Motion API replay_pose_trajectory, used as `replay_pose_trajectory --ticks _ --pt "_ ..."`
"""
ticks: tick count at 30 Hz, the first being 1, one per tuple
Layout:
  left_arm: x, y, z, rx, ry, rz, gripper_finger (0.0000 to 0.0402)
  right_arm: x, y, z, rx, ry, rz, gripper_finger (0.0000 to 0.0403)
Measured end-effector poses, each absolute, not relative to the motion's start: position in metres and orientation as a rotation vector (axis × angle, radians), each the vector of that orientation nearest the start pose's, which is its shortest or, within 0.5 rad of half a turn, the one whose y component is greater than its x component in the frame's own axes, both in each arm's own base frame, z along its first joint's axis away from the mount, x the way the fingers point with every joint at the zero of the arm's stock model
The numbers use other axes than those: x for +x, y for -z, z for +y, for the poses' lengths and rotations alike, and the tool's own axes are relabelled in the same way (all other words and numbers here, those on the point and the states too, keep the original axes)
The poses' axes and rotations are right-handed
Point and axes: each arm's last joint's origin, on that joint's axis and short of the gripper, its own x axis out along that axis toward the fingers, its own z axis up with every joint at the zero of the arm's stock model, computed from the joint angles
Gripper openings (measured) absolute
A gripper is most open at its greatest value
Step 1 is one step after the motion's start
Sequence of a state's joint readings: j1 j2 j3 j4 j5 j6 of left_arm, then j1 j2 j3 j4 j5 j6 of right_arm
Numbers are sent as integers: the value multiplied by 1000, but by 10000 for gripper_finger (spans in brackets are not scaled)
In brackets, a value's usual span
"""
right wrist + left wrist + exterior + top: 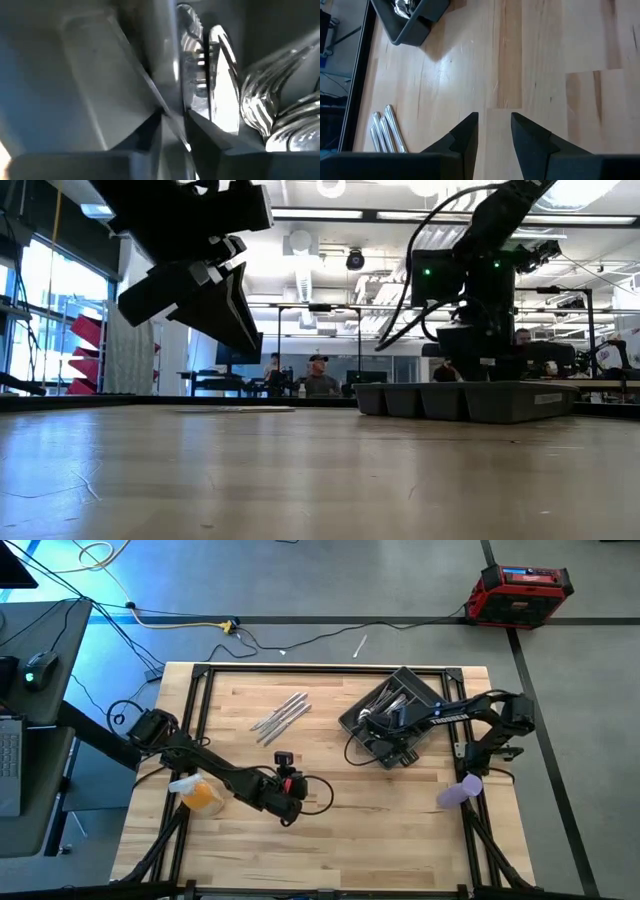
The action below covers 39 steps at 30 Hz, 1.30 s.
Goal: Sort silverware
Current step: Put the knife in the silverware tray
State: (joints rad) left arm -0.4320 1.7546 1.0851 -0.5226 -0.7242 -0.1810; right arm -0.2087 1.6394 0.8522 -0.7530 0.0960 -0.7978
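Silverware that we see loose on the tabletop lies as a small bunch of slim shiny pieces near the far edge, left of the middle; in the left wrist view their handles lie side by side. More silverware sits in the dark grey tray, which rests near the far right corner; we make out forks in one compartment, beside a divider wall.

Our right end effector is down inside the tray, its fingers drawn close together around a thin shiny piece beside the divider; we cannot tell whether it is firmly held.

Our left end effector hangs above bare wood toward the near edge, around the middle, fingers parted and grasping nothing.
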Motion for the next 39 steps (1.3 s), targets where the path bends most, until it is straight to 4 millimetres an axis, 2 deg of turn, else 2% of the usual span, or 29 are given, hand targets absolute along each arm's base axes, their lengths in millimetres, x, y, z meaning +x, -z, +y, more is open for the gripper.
replay_pose_trajectory --ticks 2,12,26,31,35,39 --pt "308 -175 -121 487 -343 964 97 251 -143 -55 -556 -398 1554 15" --pt "308 -175 -121 487 -342 963 97 258 -173 -60 -559 -370 1656 0" --pt "308 -175 -122 466 -309 977 97 258 -163 -73 -547 -295 1599 1" --pt "308 -175 -122 466 -309 977 97 256 -163 -73 -565 -302 1623 41" --pt "308 -175 -122 465 -309 977 97 254 -165 -75 -630 -195 1699 91" --pt "308 -175 -122 464 -308 978 97 258 -179 -72 -625 -125 1734 122"
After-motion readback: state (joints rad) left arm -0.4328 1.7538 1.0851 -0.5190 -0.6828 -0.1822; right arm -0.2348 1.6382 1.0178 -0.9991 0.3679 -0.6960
